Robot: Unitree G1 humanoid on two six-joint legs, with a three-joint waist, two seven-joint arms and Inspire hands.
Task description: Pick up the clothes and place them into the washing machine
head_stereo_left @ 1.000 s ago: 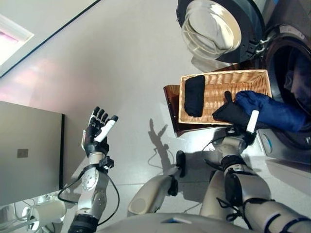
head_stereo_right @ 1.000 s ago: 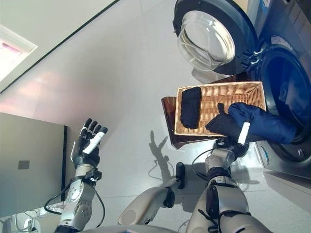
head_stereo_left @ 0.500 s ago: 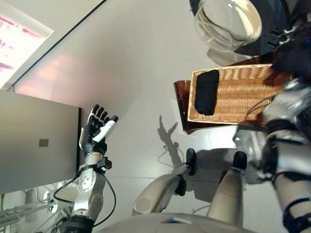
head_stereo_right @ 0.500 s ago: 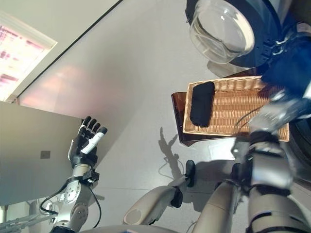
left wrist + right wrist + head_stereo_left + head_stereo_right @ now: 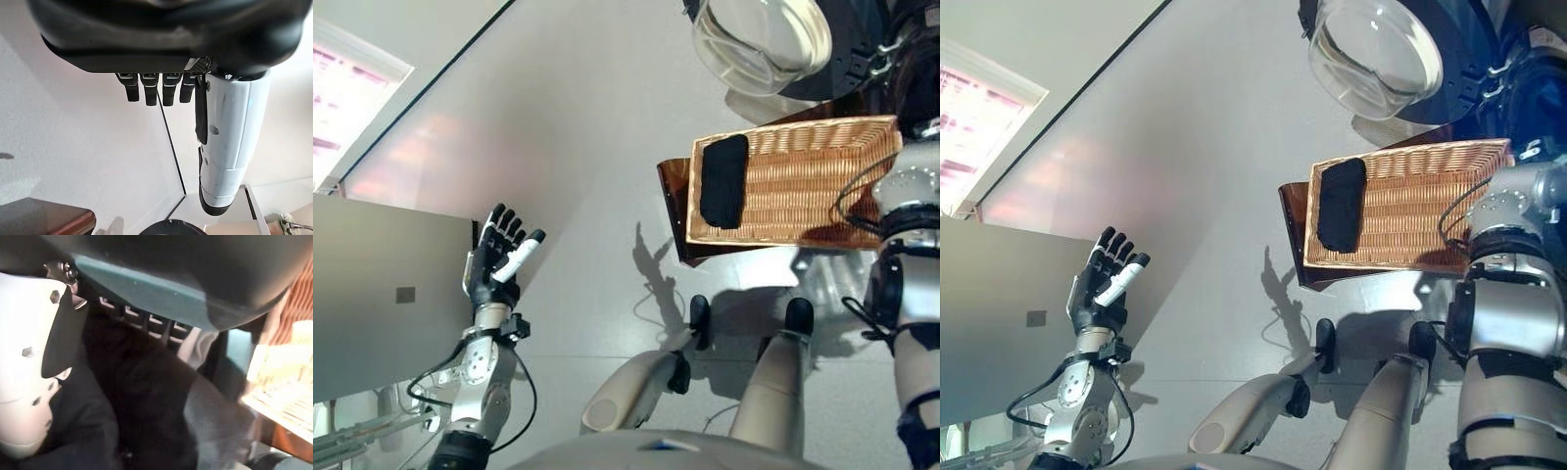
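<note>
A wicker basket (image 5: 793,132) stands on a brown stool in front of the washing machine, whose round glass door (image 5: 764,39) hangs open. One folded black cloth (image 5: 722,181) lies at the basket's left end. My right arm (image 5: 1508,211) reaches past the basket's right end toward the drum opening (image 5: 1528,83), where blue fabric shows. In the right wrist view my right hand (image 5: 29,382) is opening, letting go of a bunch of dark clothing (image 5: 146,406). My left hand (image 5: 499,257) is held up at the left, open and empty.
The brown stool (image 5: 671,206) juts out to the left from under the basket. A grey cabinet (image 5: 382,294) stands close behind my left hand. Pale floor stretches between the cabinet and the basket.
My right hand has lifted the blue and dark clothes off the basket's right end and carried them toward the drum. The camera has shifted. My left hand stays raised.
</note>
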